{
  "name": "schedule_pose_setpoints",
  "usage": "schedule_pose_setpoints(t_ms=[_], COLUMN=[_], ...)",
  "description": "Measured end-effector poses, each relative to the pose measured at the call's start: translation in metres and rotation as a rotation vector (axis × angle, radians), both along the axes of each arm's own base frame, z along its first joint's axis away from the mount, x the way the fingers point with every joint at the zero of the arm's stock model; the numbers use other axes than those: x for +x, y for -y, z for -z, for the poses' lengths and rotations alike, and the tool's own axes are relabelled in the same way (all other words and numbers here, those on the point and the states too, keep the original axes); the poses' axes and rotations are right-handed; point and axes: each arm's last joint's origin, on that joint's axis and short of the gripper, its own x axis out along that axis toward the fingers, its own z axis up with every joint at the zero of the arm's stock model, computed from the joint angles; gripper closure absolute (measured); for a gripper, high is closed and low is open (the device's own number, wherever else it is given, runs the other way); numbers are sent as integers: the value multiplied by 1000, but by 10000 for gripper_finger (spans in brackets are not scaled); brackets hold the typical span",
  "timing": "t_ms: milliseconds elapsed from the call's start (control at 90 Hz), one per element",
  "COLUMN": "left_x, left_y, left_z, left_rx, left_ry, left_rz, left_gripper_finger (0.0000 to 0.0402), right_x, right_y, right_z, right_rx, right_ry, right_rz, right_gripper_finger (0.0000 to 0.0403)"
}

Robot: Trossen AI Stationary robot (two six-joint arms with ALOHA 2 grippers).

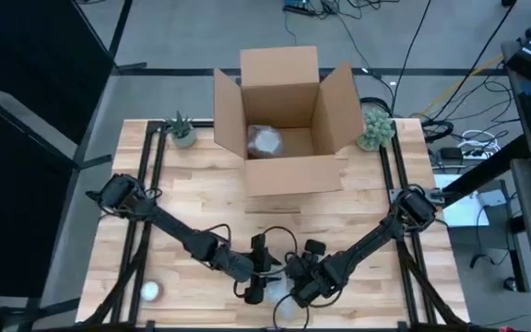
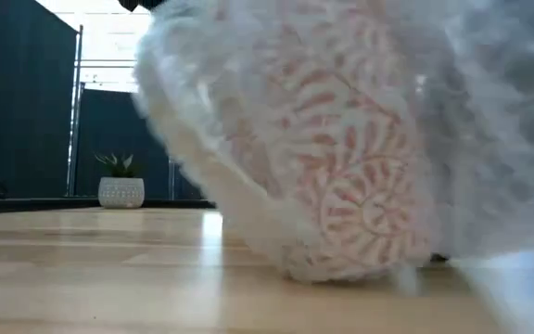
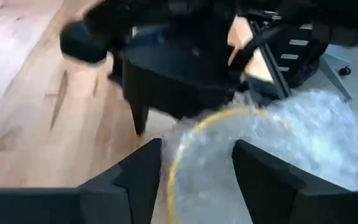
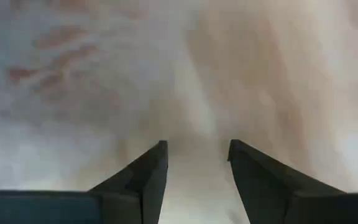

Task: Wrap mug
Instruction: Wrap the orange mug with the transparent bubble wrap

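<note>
The mug (image 2: 341, 186), white with a red pattern, lies tilted in clear bubble wrap (image 2: 499, 139) on the table's near edge (image 1: 279, 309). In the left wrist view its yellow rim (image 3: 191, 134) shows through the wrap. My left gripper (image 1: 258, 281) is open, with one finger on either side of that wrapped rim (image 3: 196, 180). My right gripper (image 1: 300, 286) comes from the right, also open, its fingertips close against the wrapped mug (image 4: 194, 149). My left gripper stands astride the wrapped rim (image 3: 173, 168), slanting down from the table's left; I cannot tell whether its fingers (image 3: 145, 168) touch the wrap. My right gripper's fingertips (image 4: 157, 155) stand at the wrap over the mug's side (image 4: 194, 124); I cannot tell whether they touch it.
An open cardboard box (image 1: 284, 120) stands at the far middle with a wrapped bundle (image 1: 265, 140) inside. Small potted plants stand on either side of it, one at the left (image 1: 182, 131) and one at the right (image 1: 373, 129). A small white ball (image 1: 150, 292) lies near the front left.
</note>
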Motion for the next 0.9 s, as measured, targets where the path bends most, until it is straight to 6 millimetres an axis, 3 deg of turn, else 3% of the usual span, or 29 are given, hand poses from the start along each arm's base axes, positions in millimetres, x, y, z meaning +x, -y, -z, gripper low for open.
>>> schedule_pose_setpoints(t_ms=[278,422,544,733,900], left_x=[1,1,0,-7,-20], left_y=[-2,-2,-3,-4,-8], left_z=[0,-1,-6,-22,-38], left_rx=[-1,-3,-11,-23,-2], left_ry=[6,10,20,25,-14], left_rz=[-8,-9,-3,17,29], left_gripper_finger=[219,219,219,219,219], right_x=[-36,-44,-42,-27,-15], right_y=[-1,-2,-4,-20,-26], right_z=[-70,-94,-109,-113,-99], right_rx=[47,97,159,234,233], right_ry=[130,225,316,428,436], right_rz=[22,21,-33,-231,-247], right_gripper_finger=[246,255,289,387,397])
